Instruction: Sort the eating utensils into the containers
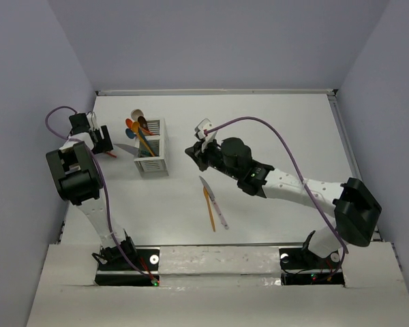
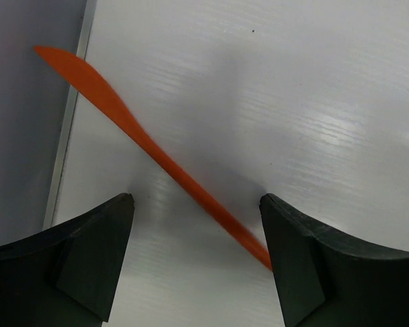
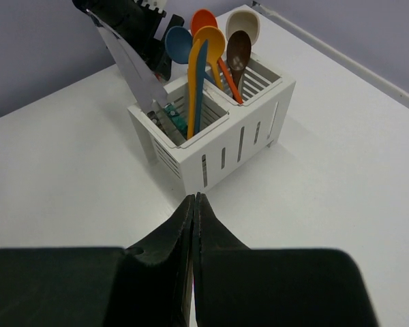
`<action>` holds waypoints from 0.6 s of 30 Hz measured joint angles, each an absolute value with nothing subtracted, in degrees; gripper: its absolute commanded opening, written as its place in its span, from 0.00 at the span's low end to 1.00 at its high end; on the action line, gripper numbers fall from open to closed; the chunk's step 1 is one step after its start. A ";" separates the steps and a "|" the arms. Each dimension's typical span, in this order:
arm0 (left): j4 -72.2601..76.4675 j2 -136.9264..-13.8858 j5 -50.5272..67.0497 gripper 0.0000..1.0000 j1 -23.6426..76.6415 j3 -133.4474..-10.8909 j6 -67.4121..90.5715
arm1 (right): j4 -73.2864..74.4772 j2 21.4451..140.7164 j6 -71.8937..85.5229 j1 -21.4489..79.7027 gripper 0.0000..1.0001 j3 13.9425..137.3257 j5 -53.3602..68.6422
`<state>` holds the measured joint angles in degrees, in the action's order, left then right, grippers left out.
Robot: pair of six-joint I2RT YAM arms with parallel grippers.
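The white slatted caddy (image 1: 152, 155) stands left of centre. Its far compartment holds blue, orange, beige and brown spoons (image 3: 221, 41). Its near compartment holds a teal knife (image 3: 199, 82) and a silver-bladed knife (image 3: 133, 65) that leans out to the left. My left gripper (image 2: 196, 204) is open, low over an orange knife (image 2: 150, 146) lying flat by the table's left edge; the knife's handle end meets the right finger (image 2: 300, 259). My right gripper (image 3: 193, 199) is shut with nothing seen in it, right of the caddy. An orange knife (image 1: 209, 210) and a silver-bladed knife (image 1: 213, 199) lie mid-table.
The table's left rim (image 2: 68, 129) and the grey wall run close beside the left gripper. The left arm (image 3: 133, 20) shows behind the caddy in the right wrist view. The right arm (image 1: 286, 182) stretches across the table's right half.
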<state>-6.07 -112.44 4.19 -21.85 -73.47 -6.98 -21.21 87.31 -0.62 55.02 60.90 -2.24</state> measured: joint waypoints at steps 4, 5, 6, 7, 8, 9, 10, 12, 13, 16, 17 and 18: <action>-4.95 -114.02 4.45 0.84 -21.85 -74.54 -6.92 | -20.97 86.15 -0.62 55.22 0.04 60.20 -2.63; -4.95 -114.65 4.47 0.84 -21.85 -75.48 -6.92 | -20.78 85.71 -0.62 55.22 0.04 59.96 -2.79; -4.89 -115.28 4.40 0.84 -21.85 -76.18 -6.90 | -20.58 85.49 -0.64 55.20 0.04 59.90 -2.90; -4.84 -115.79 4.40 0.84 -21.85 -76.93 -6.87 | -20.40 85.23 -0.64 55.20 0.04 59.90 -3.07; -4.80 -116.27 4.45 0.84 -21.85 -77.60 -6.92 | -20.01 85.01 -0.69 55.20 0.04 59.88 -3.25; -4.54 -116.57 4.47 0.83 -21.85 -78.02 -6.92 | -19.90 84.84 -0.71 55.22 0.04 59.81 -3.38; -4.49 -116.75 4.47 0.82 -21.85 -78.15 -6.92 | -19.81 84.68 -0.78 55.22 0.04 59.68 -3.64; -4.64 -116.88 4.45 0.73 -21.85 -78.43 -6.94 | -19.64 84.25 -0.91 55.27 0.04 59.13 -4.14; -4.89 -117.16 4.36 0.70 -21.85 -78.83 -6.96 | -19.31 84.09 -1.04 55.29 0.04 59.00 -4.34; -5.06 -118.06 4.43 0.59 -21.85 -80.14 -7.18 | -18.87 83.99 -1.17 55.40 0.04 58.98 -4.71; -4.99 -118.08 4.43 0.56 -21.85 -80.14 -7.22 | -18.79 83.99 -1.21 55.48 0.04 58.98 -4.75; -4.95 -118.08 4.47 0.51 -21.85 -80.14 -7.46 | -18.70 83.99 -1.26 55.53 0.04 58.98 -4.82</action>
<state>-4.95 -118.08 4.47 -21.85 -80.14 -7.46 -18.70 83.99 -1.26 55.53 58.98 -4.82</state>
